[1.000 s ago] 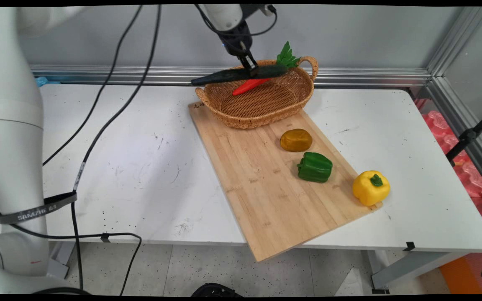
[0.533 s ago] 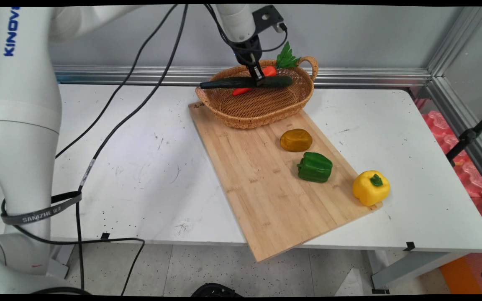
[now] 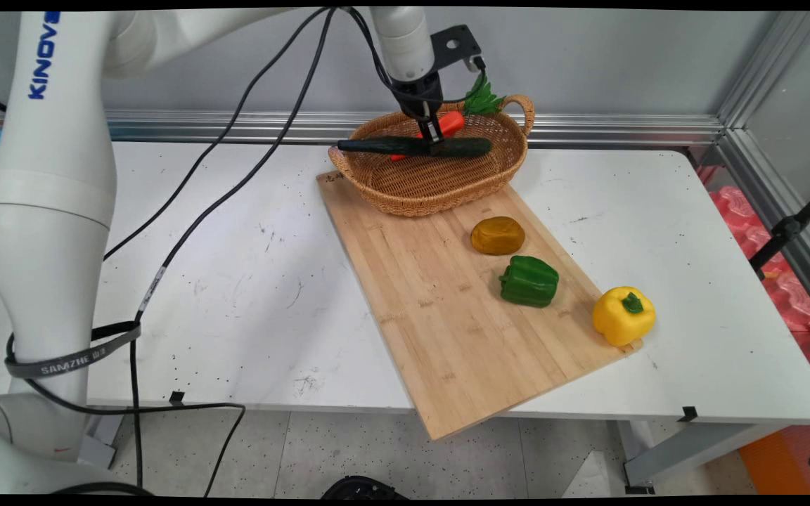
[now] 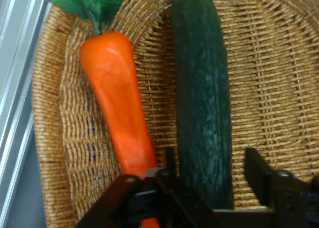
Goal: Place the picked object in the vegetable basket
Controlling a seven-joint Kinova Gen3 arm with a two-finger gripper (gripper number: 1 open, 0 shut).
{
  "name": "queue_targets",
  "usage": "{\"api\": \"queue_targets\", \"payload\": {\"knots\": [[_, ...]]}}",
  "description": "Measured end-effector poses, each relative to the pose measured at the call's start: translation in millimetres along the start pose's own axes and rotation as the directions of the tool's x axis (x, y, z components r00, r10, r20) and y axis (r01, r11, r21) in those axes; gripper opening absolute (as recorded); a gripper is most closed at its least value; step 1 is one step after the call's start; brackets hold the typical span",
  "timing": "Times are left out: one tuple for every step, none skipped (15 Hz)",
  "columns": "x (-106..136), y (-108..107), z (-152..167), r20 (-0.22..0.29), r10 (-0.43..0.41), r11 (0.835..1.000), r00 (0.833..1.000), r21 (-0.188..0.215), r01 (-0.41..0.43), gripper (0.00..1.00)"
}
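My gripper (image 3: 436,139) hangs over the wicker basket (image 3: 493,179) at the back of the table, open around a dark green cucumber (image 3: 405,146). The cucumber lies level at rim height, and its left end reaches out past the basket's left rim. In the hand view the cucumber (image 4: 203,103) runs up between my fingers (image 4: 255,164) over the weave. An orange carrot (image 4: 117,103) with green leaves lies beside it in the basket (image 4: 264,68); the main view shows this carrot (image 3: 451,123) just behind the gripper.
The basket stands on the far end of a wooden cutting board (image 3: 440,330). On the board lie a brown potato (image 3: 497,235) and a green pepper (image 3: 529,281). A yellow pepper (image 3: 624,315) sits at its right edge. Black cables hang at the left.
The gripper has come down and slightly right with the cucumber, which has gone from tilted to level and now sits lower over the basket.
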Motion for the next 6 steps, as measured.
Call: {"api": "queue_targets", "payload": {"knots": [[0.6,0.1,2.1,0.003,0.010,1.000,1.000,0.000,-0.010,1.00],[1.2,0.1,3.8,0.004,0.018,1.000,1.000,0.001,-0.018,1.00],[1.8,0.0,5.1,0.003,0.026,1.000,1.000,0.002,-0.026,1.00],[2.7,-0.2,6.3,0.001,0.035,0.999,0.999,0.003,-0.035,1.00],[3.3,-0.3,7.0,-0.001,0.043,0.999,0.999,0.003,-0.043,1.00],[3.9,-0.2,7.1,-0.004,0.051,0.999,0.999,0.004,-0.051,1.00]]}}
